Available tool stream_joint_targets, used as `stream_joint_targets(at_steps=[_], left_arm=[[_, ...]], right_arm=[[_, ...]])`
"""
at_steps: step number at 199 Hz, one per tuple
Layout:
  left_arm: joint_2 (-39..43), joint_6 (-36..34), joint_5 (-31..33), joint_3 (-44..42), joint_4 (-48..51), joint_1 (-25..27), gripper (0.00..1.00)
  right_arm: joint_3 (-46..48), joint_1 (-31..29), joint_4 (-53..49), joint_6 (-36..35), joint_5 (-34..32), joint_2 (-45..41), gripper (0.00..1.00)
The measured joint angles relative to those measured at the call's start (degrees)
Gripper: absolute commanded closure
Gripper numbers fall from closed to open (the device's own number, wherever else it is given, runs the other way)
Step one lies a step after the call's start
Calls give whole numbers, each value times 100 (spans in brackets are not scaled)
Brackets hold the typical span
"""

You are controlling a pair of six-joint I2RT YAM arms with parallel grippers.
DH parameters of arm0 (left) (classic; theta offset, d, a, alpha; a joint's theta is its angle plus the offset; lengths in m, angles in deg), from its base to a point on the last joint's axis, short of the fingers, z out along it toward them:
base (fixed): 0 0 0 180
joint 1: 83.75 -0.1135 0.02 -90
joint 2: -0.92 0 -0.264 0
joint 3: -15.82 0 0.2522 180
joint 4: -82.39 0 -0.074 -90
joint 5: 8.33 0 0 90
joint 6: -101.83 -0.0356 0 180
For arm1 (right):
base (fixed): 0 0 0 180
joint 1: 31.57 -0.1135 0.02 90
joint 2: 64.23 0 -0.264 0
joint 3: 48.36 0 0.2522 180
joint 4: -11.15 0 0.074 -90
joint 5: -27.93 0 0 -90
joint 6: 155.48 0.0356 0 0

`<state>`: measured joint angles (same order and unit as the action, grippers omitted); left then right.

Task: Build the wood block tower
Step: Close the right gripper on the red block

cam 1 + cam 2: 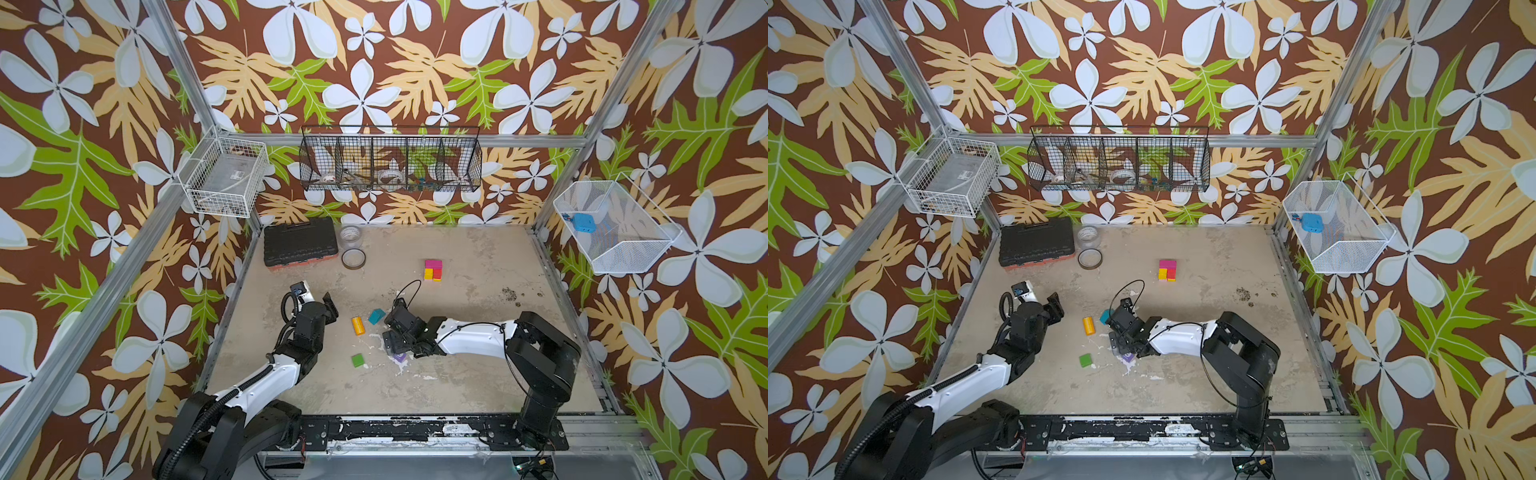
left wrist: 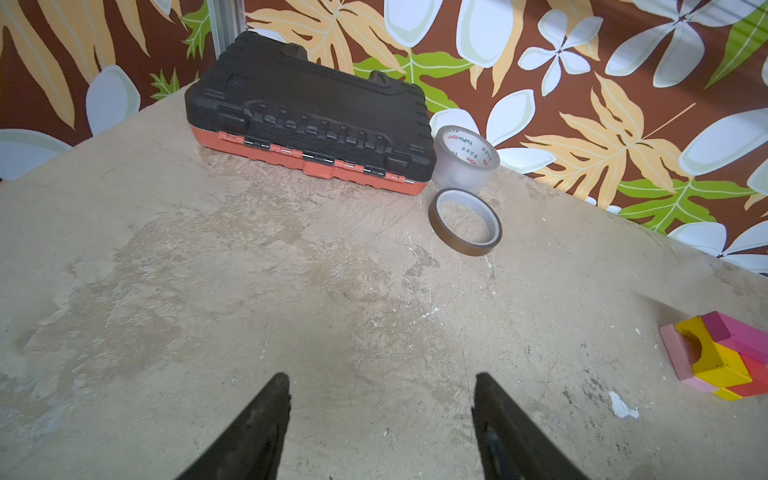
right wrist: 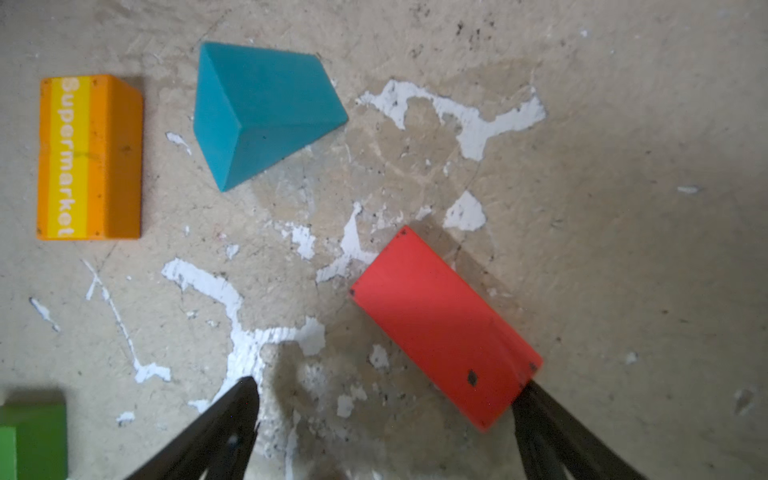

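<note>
**Hovering low over loose blocks, both end effectors released**

Nearest on desk [image 1: 478,374]: green block [image 1: 358,360]. R end effector [image 3: 386,384] is released, jaws wide. Red block [image 3: 444,328] lies flat w/ one end at a finger, not gripped. Beyond it: orange block [image 1: 358,325] and teal wedge [image 1: 376,316], apart. L end effector [image 2: 380,376] is released, empty, above bare desk. Farther back stands the tower [image 1: 433,270]: pink, yellow, red layers.

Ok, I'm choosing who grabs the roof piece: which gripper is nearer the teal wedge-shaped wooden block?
Right. The right gripper hangs just beside the teal wedge-shaped wooden block; the left gripper sits farther away, past the orange rectangular wooden block.
</note>
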<state>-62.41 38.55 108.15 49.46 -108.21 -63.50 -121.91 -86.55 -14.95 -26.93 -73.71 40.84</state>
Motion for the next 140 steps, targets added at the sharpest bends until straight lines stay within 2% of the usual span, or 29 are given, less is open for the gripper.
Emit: stream_joint_targets(at_steps=[103, 140], left_arm=[[28, -2, -11, -11, 0, 0, 30], [33, -2, -20, -13, 0, 0, 30]], right_arm=[[-682, 24, 31, 31, -232, 605, 6], [-826, 33, 72, -7, -422, 774, 20]])
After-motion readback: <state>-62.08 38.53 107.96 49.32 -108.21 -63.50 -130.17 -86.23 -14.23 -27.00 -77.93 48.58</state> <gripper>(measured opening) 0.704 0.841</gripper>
